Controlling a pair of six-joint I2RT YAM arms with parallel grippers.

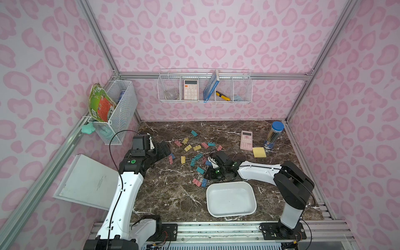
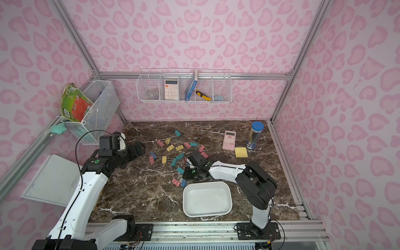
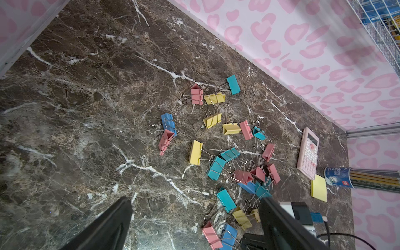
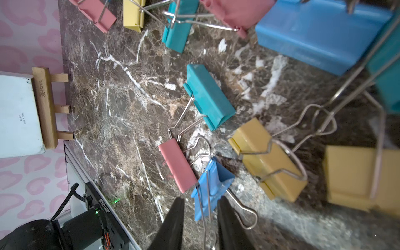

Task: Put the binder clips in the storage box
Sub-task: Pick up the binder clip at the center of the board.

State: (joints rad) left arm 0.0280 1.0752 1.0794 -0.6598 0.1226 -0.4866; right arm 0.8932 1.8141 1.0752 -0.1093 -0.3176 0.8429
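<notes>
Nearest the right wrist camera, the two black fingers [image 4: 175, 223] of the right gripper [image 4: 200, 201] are seen close together, with a blue binder clip [image 4: 211, 186] lying on the worktop [image 1: 173, 194] between their tips. One wire handle of this clip runs down through the narrow gap. Whether the fingers press on the clip or only flank it cannot be told. A pink binder clip [image 4: 177, 164] lies just beside the blue one.

In both top views, the right arm is raised from its base at the near right corner and bent sharply at the elbow. Its white forearm is stretched roughly level toward the middle of the worktop, and the wrist is turned down onto the near edge of the scattered binder clips [image 1: 183, 159] [image 2: 164, 159].

The left arm is leaned up and away from its base at the near left. Its wrist is bent so that the left gripper [image 1: 162, 148] [image 3: 194, 201] is pointed toward the clips from the far left side, apart from them. Its fingers [image 3: 108, 227] are spread wide and nothing is held between them.

The clips are spread over the middle of the worktop between the two grippers. The white storage box [image 1: 230, 201] [image 2: 206, 200] is set near the front edge, just in front of the right gripper, with a pink and a blue clip lying just beside its far left corner.
</notes>
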